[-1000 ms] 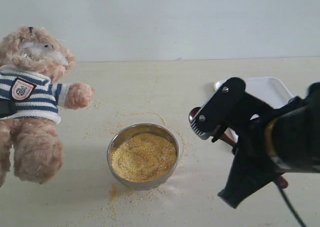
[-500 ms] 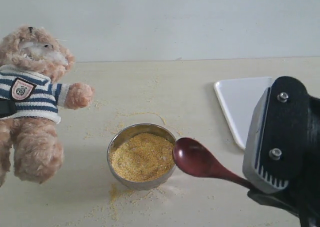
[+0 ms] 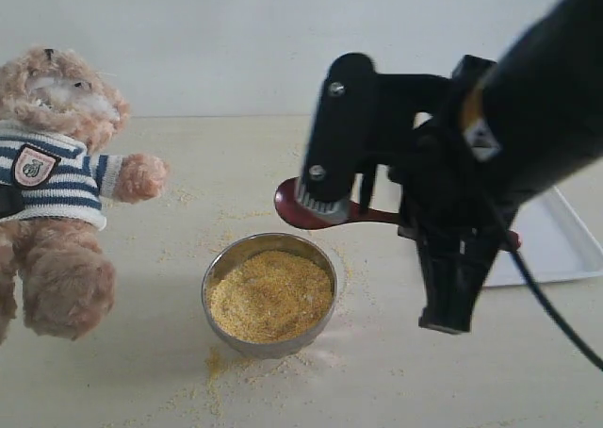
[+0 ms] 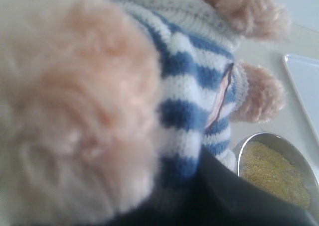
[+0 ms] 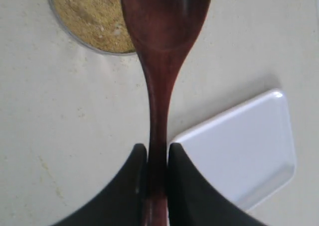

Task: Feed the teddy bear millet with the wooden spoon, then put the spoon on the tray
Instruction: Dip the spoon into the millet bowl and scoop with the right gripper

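The teddy bear (image 3: 57, 164) in its striped shirt hangs upright at the far left, and its fur fills the left wrist view (image 4: 189, 71). My left gripper (image 4: 209, 196) is pressed into its side; only a black edge of this gripper (image 3: 8, 202) shows in the exterior view. My right gripper (image 3: 419, 223) is shut on the handle of the wooden spoon (image 3: 300, 205), whose empty bowl hovers over the far right rim of the steel bowl (image 3: 209, 287) heaped with millet (image 3: 270, 296). In the right wrist view the gripper (image 5: 157, 154) clamps the spoon (image 5: 164, 27). The white tray (image 3: 565, 249) lies at the right.
Loose millet grains (image 3: 217, 367) are scattered on the pale table around the bowl. The right arm's black body (image 3: 471, 221) hangs between the bowl and the tray. The tray (image 5: 239, 146) lies below the right gripper's fingers.
The right gripper has swung up and left with the spoon, from low at the front right to above the bowl's far right rim. The bear shifted slightly left.
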`<act>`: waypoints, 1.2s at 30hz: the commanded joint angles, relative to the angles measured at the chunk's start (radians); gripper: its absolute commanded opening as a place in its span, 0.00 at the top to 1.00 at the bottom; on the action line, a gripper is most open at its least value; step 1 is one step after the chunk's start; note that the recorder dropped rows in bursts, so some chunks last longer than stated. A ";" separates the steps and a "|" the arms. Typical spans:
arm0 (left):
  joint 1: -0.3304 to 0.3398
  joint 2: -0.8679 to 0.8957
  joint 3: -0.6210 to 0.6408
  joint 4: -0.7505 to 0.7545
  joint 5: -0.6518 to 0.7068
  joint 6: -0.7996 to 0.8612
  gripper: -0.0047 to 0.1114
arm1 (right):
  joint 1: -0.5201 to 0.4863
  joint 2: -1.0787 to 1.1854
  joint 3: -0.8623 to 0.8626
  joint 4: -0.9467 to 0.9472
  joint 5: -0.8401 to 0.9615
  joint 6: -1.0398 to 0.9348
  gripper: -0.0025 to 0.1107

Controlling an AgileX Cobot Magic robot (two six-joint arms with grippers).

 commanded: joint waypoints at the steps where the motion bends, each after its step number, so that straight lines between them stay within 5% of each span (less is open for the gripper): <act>1: 0.002 -0.011 0.000 -0.010 -0.028 0.003 0.92 | 0.041 0.174 -0.127 -0.130 0.106 -0.015 0.98; 11: 0.002 -0.011 0.000 -0.010 -0.084 0.003 0.92 | 0.122 0.419 -0.192 -0.427 0.178 0.049 0.98; 36: 0.002 -0.011 0.000 -0.017 -0.084 0.003 0.92 | 0.156 0.512 -0.192 -0.365 0.088 -0.027 0.98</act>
